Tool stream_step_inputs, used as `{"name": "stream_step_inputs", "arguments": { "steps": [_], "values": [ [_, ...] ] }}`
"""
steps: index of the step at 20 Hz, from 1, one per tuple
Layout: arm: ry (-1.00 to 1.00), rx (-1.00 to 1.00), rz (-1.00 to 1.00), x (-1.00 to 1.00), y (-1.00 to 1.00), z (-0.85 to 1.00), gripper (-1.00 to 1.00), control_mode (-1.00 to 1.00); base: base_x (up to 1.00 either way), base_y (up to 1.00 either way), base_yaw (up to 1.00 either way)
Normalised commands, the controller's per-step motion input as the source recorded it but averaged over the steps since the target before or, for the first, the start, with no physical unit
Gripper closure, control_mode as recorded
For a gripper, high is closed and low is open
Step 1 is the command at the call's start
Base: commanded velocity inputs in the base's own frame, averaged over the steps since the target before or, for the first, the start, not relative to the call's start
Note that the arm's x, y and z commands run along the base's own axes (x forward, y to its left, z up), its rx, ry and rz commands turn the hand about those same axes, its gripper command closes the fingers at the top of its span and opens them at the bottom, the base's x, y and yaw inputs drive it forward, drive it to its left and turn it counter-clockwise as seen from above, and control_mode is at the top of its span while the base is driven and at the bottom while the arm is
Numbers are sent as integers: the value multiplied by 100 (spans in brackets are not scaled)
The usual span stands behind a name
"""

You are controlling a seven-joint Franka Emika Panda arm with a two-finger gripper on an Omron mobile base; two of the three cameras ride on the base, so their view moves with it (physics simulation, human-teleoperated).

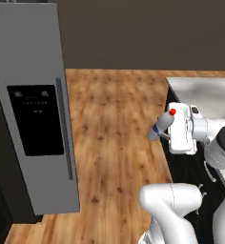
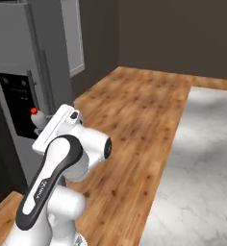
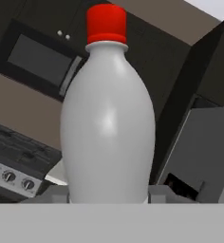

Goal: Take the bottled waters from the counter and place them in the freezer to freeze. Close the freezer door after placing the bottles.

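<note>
While the freezer door (image 1: pixel 35 109) stands swung open on the left, one water bottle (image 1: pixel 162 125) is held in the gripper (image 1: pixel 170 128) out over the wooden floor (image 1: pixel 114 143), just beside the dark front of the counter (image 1: pixel 205 93). The bottle is tilted, with its red cap (image 1: pixel 172 112) uppermost and its blue band lower down. In the hand view the bottle (image 3: pixel 107 118) is seen close up between the two fingers, which are closed narrowly against its lower sides; the red cap (image 3: pixel 106 23) is at the top of that view. Behind it a black stove (image 3: pixel 16 163) with knobs, a dark microwave (image 3: pixel 40 59) and the grey fridge (image 3: pixel 204 156) are seen. In the right base view the bottle's cap (image 2: pixel 34 111) is seen just past the white hand, in front of the door's black dispenser panel (image 2: pixel 17 103) and near its upright bar handle (image 2: pixel 37 81). The marble counter top (image 2: pixel 197 168) is spread across the right of that view, well apart from the bottle. The inside of the freezer cannot be made out.
</note>
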Motion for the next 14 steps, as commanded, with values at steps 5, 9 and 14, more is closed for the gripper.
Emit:
{"name": "stream_step_inputs", "arguments": {
  "steps": [5,9,14],
  "values": [
    [0,0,0,0,0,0,100,100,100,-73,-9],
    [0,0,0,0,0,0,100,100,100,-21,-4],
    [0,0,0,0,0,0,100,100,100,0,0]
  ]
}}
